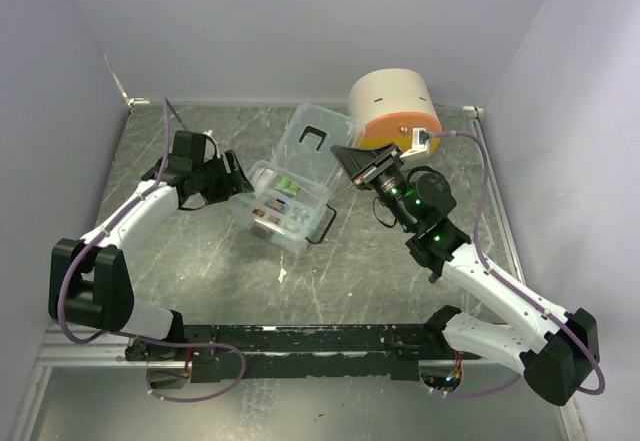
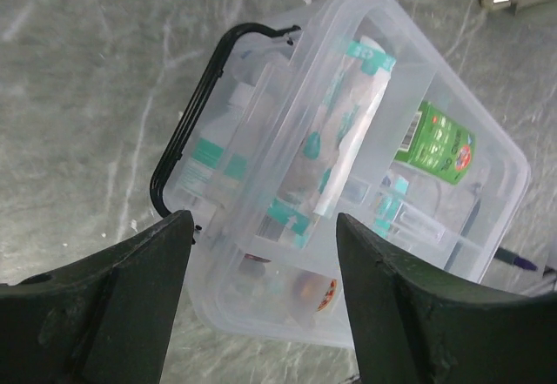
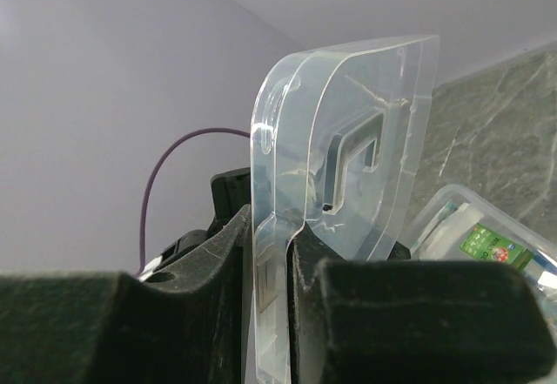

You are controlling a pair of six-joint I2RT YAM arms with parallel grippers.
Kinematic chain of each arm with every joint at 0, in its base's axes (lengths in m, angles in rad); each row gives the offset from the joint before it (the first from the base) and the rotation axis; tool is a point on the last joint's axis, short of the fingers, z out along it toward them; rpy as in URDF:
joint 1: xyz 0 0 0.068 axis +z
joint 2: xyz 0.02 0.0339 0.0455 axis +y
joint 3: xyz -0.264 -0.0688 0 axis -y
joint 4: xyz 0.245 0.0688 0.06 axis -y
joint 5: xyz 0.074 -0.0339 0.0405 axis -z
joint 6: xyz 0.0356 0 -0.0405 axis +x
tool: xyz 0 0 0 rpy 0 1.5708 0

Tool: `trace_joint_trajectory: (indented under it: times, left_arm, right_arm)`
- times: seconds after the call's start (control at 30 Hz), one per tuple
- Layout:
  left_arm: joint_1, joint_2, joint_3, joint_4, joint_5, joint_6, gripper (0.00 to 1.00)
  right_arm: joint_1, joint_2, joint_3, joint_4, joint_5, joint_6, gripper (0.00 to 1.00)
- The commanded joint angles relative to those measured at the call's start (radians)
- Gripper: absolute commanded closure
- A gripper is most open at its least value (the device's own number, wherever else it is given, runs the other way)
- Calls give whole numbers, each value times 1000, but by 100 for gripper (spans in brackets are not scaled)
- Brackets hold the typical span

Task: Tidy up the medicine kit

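The medicine kit is a clear plastic box (image 1: 283,204) lying in the middle of the table, tilted. In the left wrist view the box (image 2: 287,314) holds a green carton (image 2: 435,144), a teal-and-white packet (image 2: 344,131) and several small items; a black wire handle (image 2: 187,131) hangs on its far side. My left gripper (image 1: 236,175) is at the box's left end, open, its jaws (image 2: 261,227) on either side of a box corner without pressing it. My right gripper (image 1: 347,162) is shut on the edge of the clear lid (image 3: 348,140), which stands upright (image 1: 318,139) above the box.
A large cream cylinder with an orange base (image 1: 393,111) stands at the back right, just behind the right wrist. Purple walls close in the grey marbled table (image 1: 200,271) on three sides. A small white scrap (image 1: 282,274) lies in front of the box.
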Motion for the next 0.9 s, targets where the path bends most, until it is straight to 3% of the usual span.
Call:
trace_joint_trajectory:
  times: [0.0,0.3,0.53,0.8,0.87]
  left_arm:
    - [-5,-1,-30,-1,149,24,24]
    - [-4,6,-69,85,394,-1,25]
    - [19,-75,-15,-45,101,35,19]
    - [88,-221,-8,-109,-199,7,16]
    - [103,-255,-19,-97,-216,16,15]
  right_arm:
    - [-4,-25,-9,-24,6,-1,84]
    - [-6,-34,-24,-65,-15,35,84]
    - [-6,19,-14,-15,-97,107,85]
    - [-7,144,-56,191,-182,231,85]
    - [-7,183,-81,290,-219,268,85]
